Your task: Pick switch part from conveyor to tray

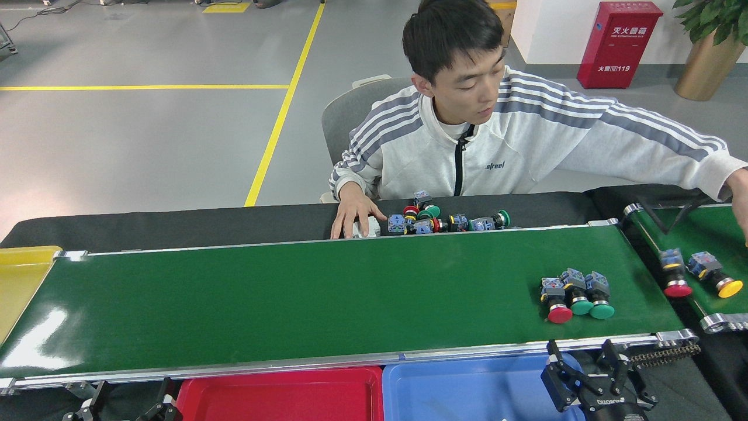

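Setting: workshop hall, grey floor (146,146) with yellow lines; red cabinet (619,44) and potted plant (710,47) at the back right. A black-covered surface (175,225) carries the conveyor (292,298), a long green belt with silver rails.

Person (467,134): seated behind the belt in a striped jacket, one hand beside a loose heap of spare switches (444,219) on the black cover, the other arm stretched toward a second belt (701,234) at the right, where two more switches (698,275) lie.

Task item: three switch parts (575,292) lying side by side and touching, near the right end of the conveyor; one red cap, two green, caps toward the robot, grey-blue blocks behind.

Trays: red tray (280,397) and blue tray (467,392) below the near rail; yellow bin (20,280) at the left end.

Right gripper (590,365): fingers apart, holding nothing, over the blue tray's right end, just below the rail and near the three parts.

Left gripper (125,406): only dark tips at the bottom edge; finger state cannot be told.

Handling, as judged: small, light, rigid plastic; round caps likely to roll or slip. Best held across the squared block behind the cap. Touching neighbours may be knocked.
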Available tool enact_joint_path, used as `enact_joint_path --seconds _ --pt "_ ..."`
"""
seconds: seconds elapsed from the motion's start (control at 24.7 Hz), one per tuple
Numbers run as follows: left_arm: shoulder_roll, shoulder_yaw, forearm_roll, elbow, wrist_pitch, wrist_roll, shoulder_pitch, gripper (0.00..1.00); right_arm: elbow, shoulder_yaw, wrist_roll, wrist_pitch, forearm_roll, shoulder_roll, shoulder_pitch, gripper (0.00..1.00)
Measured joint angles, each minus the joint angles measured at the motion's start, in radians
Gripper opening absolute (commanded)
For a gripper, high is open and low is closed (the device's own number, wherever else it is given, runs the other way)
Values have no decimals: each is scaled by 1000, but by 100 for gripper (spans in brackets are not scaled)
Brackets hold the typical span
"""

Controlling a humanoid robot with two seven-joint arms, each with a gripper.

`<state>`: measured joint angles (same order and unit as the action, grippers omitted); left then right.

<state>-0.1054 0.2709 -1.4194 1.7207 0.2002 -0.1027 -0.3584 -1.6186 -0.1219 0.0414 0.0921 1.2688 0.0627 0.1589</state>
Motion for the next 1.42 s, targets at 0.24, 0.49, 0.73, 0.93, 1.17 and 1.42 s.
enact_joint_path --seconds 0.24,0.49,0.73,0.93,1.17,1.42 --pt "-4 0 0 0 0 0 0 100 79 91 44 -17 42 0 -120 97" --pt "-4 -1 0 -4 1 0 0 100 126 185 56 -33 54 0 -163 97" --pt "-4 -1 0 -7 1 0 4 100 210 238 63 -82 58 0 -246 97" --pt "-18 -1 0 -9 1 1 4 100 263 237 73 -91 54 0 -297 97" --pt "-25 -3 0 -10 1 1 4 100 340 237 85 -94 53 0 -379 87" --pt "-25 -5 0 -11 1 1 6 100 378 283 102 -99 53 0 -419 15"
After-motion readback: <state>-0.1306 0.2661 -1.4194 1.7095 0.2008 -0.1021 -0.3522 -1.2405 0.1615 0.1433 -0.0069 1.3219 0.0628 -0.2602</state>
